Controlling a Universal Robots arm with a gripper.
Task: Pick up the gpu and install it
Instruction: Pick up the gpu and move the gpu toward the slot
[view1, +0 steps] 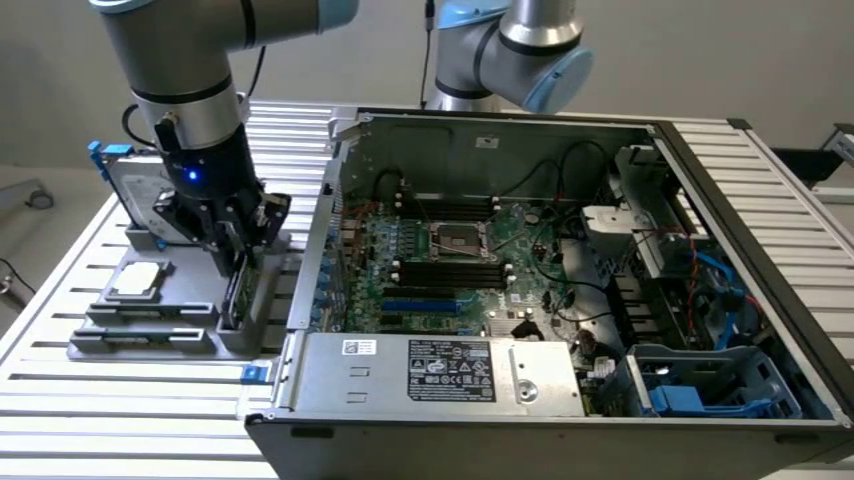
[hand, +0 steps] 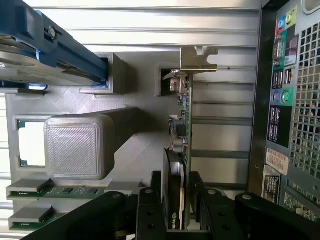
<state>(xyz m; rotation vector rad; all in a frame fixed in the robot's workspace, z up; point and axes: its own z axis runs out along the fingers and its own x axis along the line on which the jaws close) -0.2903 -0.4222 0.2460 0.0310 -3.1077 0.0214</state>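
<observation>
Pickup stage: black robot gripper (view1: 230, 255) astride slim black-shrouded gpu (hand: 184, 125) with silver end bracket, standing on edge in grey plastic holder (hand: 135, 100) beside open computer case (view1: 747, 300). Clamped or not, cannot tell. Likely calls for square hold, straight lift.

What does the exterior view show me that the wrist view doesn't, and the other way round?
Exterior view: the open computer case with its motherboard, and the robot arm reaching down. Wrist view: a silver end bracket and the case's rear ports. Both: the gpu standing on edge in the grey holder, with the end effector at it.
</observation>
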